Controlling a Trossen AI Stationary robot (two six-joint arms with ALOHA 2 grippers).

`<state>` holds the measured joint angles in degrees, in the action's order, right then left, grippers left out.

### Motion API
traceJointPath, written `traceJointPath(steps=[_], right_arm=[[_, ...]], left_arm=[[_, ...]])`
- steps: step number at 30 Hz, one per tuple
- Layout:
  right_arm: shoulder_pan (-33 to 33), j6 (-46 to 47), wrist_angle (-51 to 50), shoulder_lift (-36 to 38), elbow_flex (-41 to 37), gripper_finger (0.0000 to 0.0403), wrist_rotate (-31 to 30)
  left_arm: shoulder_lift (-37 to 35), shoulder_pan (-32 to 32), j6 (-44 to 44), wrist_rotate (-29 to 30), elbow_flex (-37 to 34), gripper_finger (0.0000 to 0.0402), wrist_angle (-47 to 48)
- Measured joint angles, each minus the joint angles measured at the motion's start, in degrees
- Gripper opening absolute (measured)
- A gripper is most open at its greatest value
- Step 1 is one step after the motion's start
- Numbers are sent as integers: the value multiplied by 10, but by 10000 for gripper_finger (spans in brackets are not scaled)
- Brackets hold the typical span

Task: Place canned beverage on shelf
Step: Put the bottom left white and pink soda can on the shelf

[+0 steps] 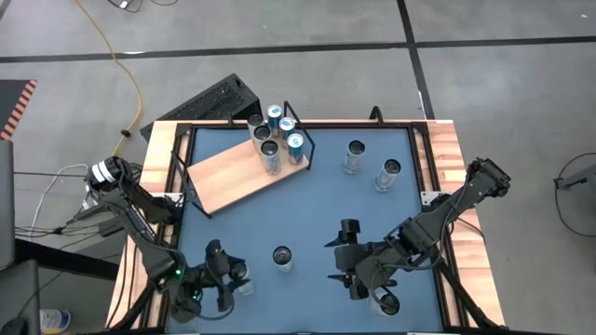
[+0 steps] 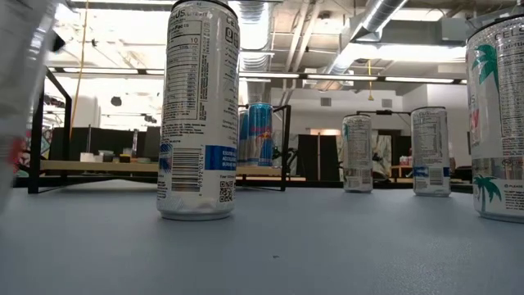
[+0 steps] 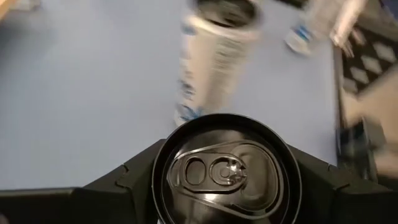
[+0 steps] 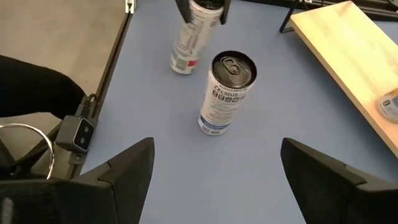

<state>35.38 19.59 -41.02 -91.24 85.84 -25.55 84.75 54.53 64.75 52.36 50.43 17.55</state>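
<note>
The shelf (image 1: 233,177), a pale-wood board with a black wire frame, lies at the far left of the blue table; several cans (image 1: 275,140) stand at its framed end. My left gripper (image 1: 226,276), near the front left, is shut on a white can (image 4: 189,34), whose dark top (image 3: 227,174) fills the left wrist view. Another white can (image 1: 282,259) stands upright mid-table. My right gripper (image 4: 214,168) hovers open to its right, with nothing between the fingers. My left gripper pinches the white can's upper end just under the rim (image 3: 163,174) between its two fingers (image 3: 134,180), one on each side. The fingers come slanting down from the near left. The can leans tilted; whether its base touches the table, I cannot tell.
Two more cans (image 1: 354,156) (image 1: 388,174) stand at the far right. One can (image 1: 385,302) stands under my right arm near the front. Wooden rails (image 1: 447,158) border the table. Open blue surface lies between the shelf and the middle can.
</note>
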Motion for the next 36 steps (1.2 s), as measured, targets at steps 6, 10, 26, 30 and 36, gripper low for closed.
traceJointPath(steps=[6, 10, 26, 30, 36], right_arm=[[-4, 14, -1, 0, 0, 334, -2], [-3, 14, -1, 0, 0, 334, -2], [-11, 9, -1, 0, 0, 334, -2], [-11, 9, -1, 0, 0, 334, -2], [-11, 9, -3, 0, 0, 334, -2]], left_arm=[[0, -22, 140, 21, 1, 237, 54], [2, -50, 174, 23, 28, 237, 141], [1, -245, 315, 115, 179, 237, 519], [1, -338, 302, 83, 179, 237, 558], [0, -453, 291, 96, 179, 237, 582]])
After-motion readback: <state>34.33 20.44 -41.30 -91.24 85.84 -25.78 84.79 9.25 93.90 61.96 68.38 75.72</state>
